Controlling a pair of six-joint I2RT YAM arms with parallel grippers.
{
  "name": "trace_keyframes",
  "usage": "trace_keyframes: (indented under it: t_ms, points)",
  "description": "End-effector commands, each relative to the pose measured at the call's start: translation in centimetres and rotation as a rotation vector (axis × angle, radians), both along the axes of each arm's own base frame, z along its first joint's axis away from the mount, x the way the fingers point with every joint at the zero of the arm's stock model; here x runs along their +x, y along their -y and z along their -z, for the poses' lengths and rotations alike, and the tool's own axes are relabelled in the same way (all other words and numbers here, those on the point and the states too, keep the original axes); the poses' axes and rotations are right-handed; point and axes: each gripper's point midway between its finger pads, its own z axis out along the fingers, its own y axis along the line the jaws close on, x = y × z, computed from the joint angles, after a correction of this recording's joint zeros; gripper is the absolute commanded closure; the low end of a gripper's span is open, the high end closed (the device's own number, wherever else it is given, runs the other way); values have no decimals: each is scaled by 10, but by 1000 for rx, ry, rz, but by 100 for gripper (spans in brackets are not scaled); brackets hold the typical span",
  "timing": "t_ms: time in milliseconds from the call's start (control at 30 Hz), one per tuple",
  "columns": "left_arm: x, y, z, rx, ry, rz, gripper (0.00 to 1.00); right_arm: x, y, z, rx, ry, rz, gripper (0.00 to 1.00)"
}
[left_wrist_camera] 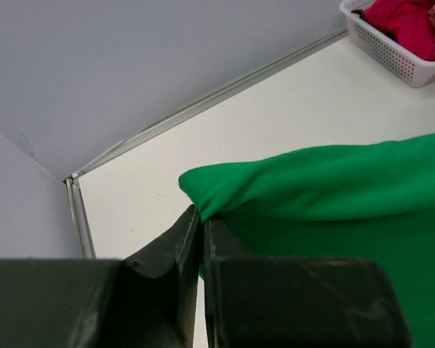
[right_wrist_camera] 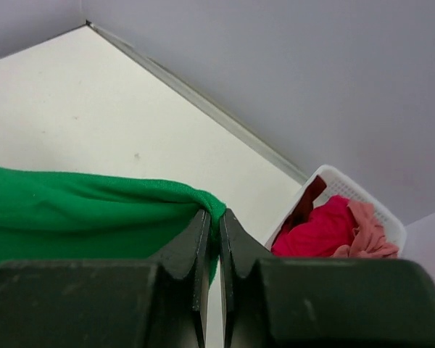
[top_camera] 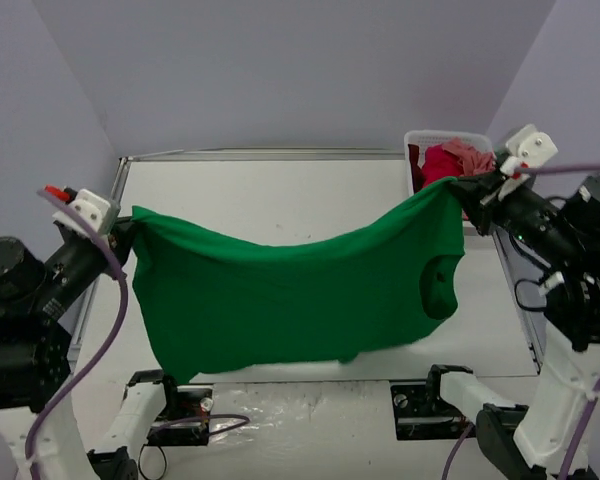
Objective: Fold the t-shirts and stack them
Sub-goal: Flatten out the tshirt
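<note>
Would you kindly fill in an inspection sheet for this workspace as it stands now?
Surface: white table with a metal edge.
Job's things: green shirt stretched in the air between both claws; red shirt and pink shirt bunched in the basket.
Clutter: white basket at the far right corner.
Claws: left claw shut on green shirt's edge; right claw likewise.
Cables: purple cables along both arms.
Surroundings: plain grey walls.

Plain green t-shirt (top_camera: 280, 290); crimson shirt (top_camera: 440, 163), salmon shirt (top_camera: 472, 155); white slatted basket (top_camera: 420, 137).
</note>
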Motion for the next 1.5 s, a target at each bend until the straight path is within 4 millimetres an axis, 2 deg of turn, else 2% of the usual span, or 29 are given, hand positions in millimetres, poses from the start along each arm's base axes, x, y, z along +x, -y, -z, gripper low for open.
trace_keyframes:
  t_ms: [0,33,133,167,200,300,400,433,467,533,567,667,733,767,800,833,867,900,933,1000,1067,1100,1133,1233,1300,1333,1400,1433,1467]
  points:
    - [70,-14,18,-18,-94,-40,98,88,14,47,-3,-172,46,100]
    - [82,-15,25,-21,-113,-40,98,110,17,65,-7,-224,51,100]
    - [131,-22,58,-23,-194,-47,98,146,20,88,-9,-272,56,100]
    - [146,-24,68,-21,-204,-51,98,169,22,103,-7,-302,56,100]
    - [166,-28,87,-19,-253,-54,98,181,22,111,-1,-320,57,100]
    - [210,-36,115,-9,-315,-72,98,227,23,135,18,-376,54,100]
    - [243,-42,120,-13,-340,-85,98,267,23,133,49,-377,54,100]
    - [248,-42,116,-18,-335,-87,98,282,25,142,57,-394,62,100]
    - [253,-42,110,-35,-329,-89,98,286,25,114,64,-328,63,100]
    - [260,-40,85,-54,-277,-88,98,295,24,100,91,-300,69,100]
    - [257,-36,74,-71,-263,-80,98,291,23,71,98,-232,66,100]
    - [235,-30,27,-87,-160,-74,98,272,20,31,109,-144,61,100]
    - [220,-29,13,-93,-122,-75,98,245,19,6,96,-86,56,100]
    - [202,-28,-2,-91,-79,-81,98,236,18,4,87,-80,50,100]
    - [194,-28,-3,-87,-70,-84,97,217,15,10,83,-99,37,100]
    - [190,-28,13,-88,-105,-88,98,208,14,14,68,-99,27,100]
    - [174,-28,11,-74,-85,-95,98,200,14,22,62,-116,25,100]
    - [167,-28,19,-69,-98,-98,98,196,13,54,62,-194,23,100]
    - [162,-29,51,-67,-172,-105,98,172,11,48,55,-171,17,100]
    - [136,-31,61,-45,-166,-124,98,143,9,74,44,-214,12,100]
    - [104,-29,85,-36,-197,-126,98,119,7,84,50,-229,6,100]
    - [92,-26,90,-33,-200,-117,98,95,5,88,55,-220,10,100]
    - [78,-25,98,-32,-223,-117,98,81,4,87,59,-208,9,100]
    - [34,-21,87,-20,-170,-119,98,31,-1,62,69,-127,4,100]
    - [14,-20,58,-9,-91,-119,98,15,-1,41,67,-83,6,100]
    - [9,-19,51,-7,-85,-116,98,2,-2,18,63,-36,6,100]
    - [11,-19,29,2,-47,-112,98,8,1,6,50,-20,17,100]
    - [21,-20,28,5,-58,-111,98,9,2,-4,45,5,22,100]
    - [27,-21,25,8,-56,-112,98,26,5,1,42,-27,30,100]
